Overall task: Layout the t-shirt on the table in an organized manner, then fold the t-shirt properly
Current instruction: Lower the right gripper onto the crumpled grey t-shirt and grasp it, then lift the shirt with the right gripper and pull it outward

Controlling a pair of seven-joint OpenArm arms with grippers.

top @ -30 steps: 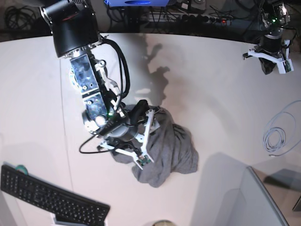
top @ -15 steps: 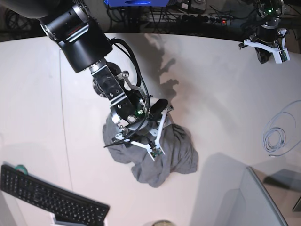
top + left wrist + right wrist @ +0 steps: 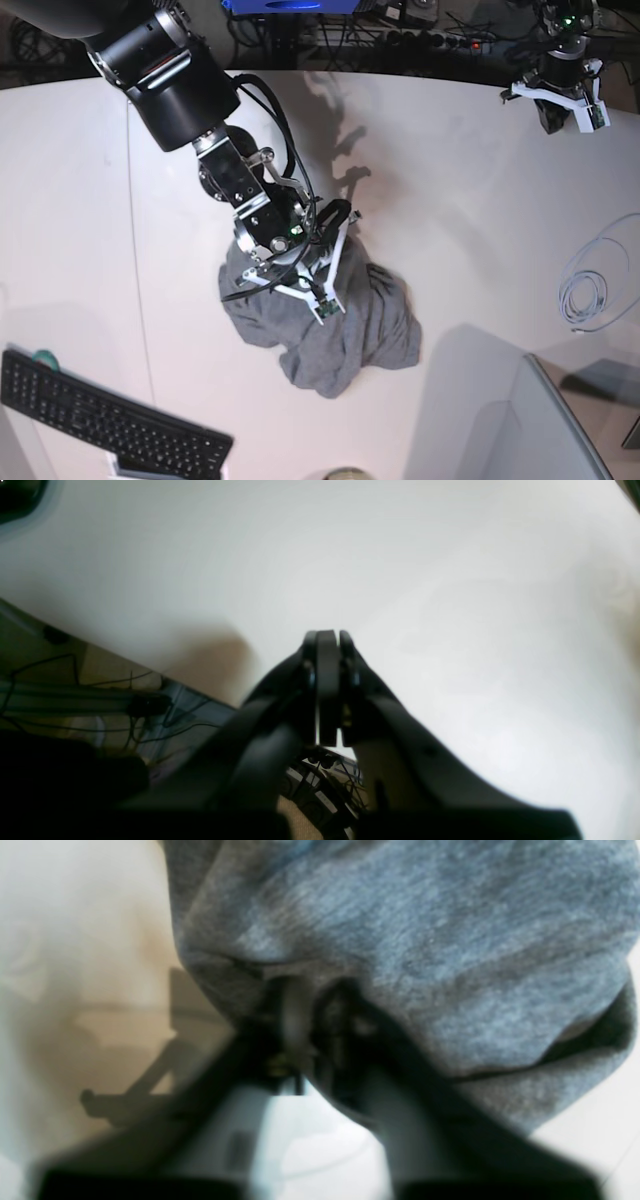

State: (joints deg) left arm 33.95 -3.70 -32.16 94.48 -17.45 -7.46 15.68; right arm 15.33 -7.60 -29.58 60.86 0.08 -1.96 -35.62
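While my right gripper [image 3: 305, 1005] pinched the crumpled t-shirt [image 3: 340, 320], I feared bunched layers lifting together; left gripper [image 3: 327, 650] sat closed, empty.

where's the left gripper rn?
In the base view the left gripper hangs shut at the far upper-right edge of the table, well away from the crumpled t-shirt at centre and beyond the coiled cable.

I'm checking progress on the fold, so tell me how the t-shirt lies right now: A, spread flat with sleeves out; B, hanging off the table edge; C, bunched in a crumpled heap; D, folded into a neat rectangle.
C: in the base view the t-shirt sits as a rumpled mound on the table, with the right gripper shut on its fabric.
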